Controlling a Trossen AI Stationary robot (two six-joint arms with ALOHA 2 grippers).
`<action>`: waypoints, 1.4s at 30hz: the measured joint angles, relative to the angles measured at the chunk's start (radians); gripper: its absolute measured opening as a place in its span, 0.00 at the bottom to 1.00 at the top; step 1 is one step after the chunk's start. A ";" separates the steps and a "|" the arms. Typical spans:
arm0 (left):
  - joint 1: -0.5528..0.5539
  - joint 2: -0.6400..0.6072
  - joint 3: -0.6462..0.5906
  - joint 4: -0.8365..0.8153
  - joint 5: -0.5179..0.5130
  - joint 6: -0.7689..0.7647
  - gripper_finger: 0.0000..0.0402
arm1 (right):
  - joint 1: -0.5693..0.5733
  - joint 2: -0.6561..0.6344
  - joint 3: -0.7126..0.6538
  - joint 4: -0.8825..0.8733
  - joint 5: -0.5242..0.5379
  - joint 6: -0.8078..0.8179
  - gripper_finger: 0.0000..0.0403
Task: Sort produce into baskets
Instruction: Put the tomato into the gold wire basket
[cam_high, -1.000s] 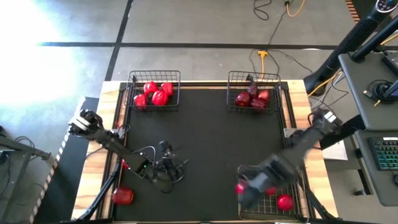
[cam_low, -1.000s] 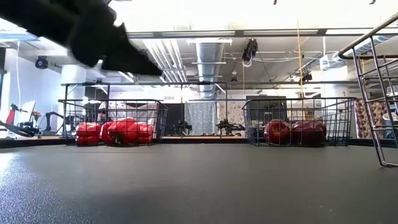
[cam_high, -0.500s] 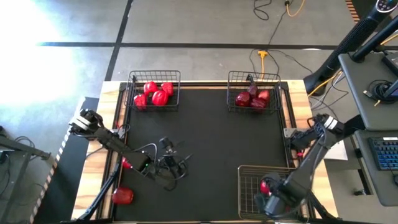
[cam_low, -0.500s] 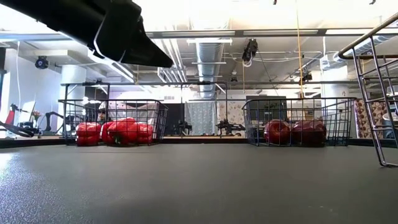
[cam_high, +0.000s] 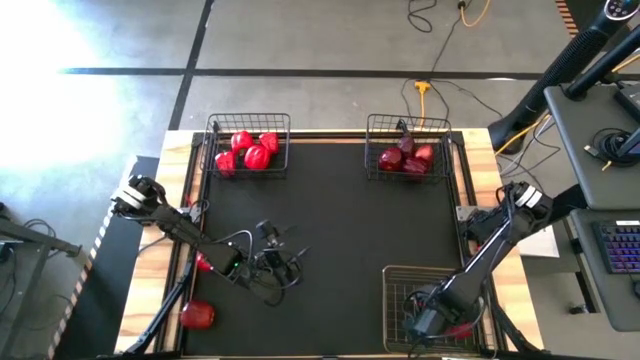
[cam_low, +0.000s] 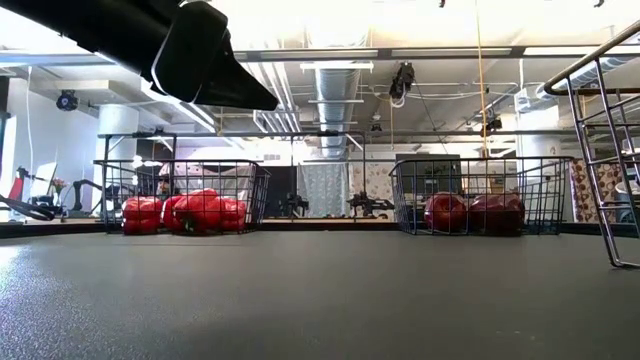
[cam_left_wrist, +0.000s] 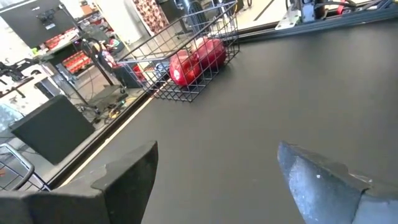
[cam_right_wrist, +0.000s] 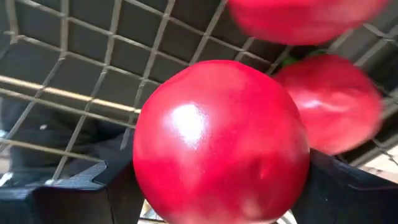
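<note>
Right hand (cam_high: 432, 322) has been lowered into the near basket (cam_high: 395, 300), fingers clamped on a round red tomato (cam_right_wrist: 221, 143); release is judged imminent; left hand (cam_high: 272, 262) is kept spread, waiting.

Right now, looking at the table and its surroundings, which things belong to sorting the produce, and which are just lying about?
Belongs to the job:
peppers in far-left basket
dark fruits in far-right basket
tomato gripped by right pincer in near-right basket
loose pepper at table's left edge
left pincer, open, waiting

Lying about:
yellow cable on floor
keyboard on side desk
</note>
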 joint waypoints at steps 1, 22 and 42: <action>0.000 0.000 0.000 0.000 0.000 0.000 0.78 | -0.001 -0.001 -0.007 0.015 0.001 -0.007 0.74; 0.002 0.000 -0.001 0.000 0.000 -0.001 0.78 | -0.022 -0.018 0.015 -0.014 -0.032 -0.244 0.94; -0.173 0.070 -0.001 0.132 -0.044 -0.170 0.78 | -0.240 -0.024 0.370 -0.005 0.466 -1.178 0.94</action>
